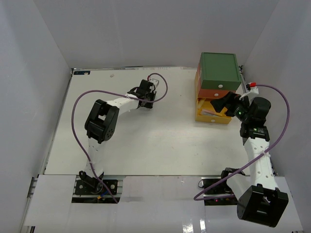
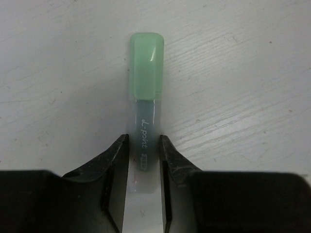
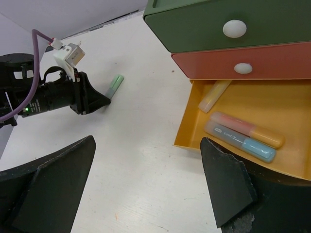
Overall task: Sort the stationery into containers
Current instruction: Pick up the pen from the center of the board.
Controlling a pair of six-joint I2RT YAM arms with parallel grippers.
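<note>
Pinching the barrel of a green-capped highlighter (image 2: 146,68) lying on the white table (image 2: 243,73), the left gripper (image 2: 145,165) is nearly closed. The right gripper (image 3: 146,194) hangs wide open (holding nothing) before the pulled-out yellow drawer (image 3: 187,121), which holds three highlighters (image 3: 240,141). The green drawer (image 3: 194,24) and red drawer (image 3: 277,60) above it are closed.

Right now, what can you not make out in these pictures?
Left wrist: highlighter rear end blurred inside left pincer; grip unclear.
Top view: highlighter hidden under that pincer.
Right wrist: yellow drawer cut off by right edge; green drawer and red drawer shut, contents hidden.
</note>
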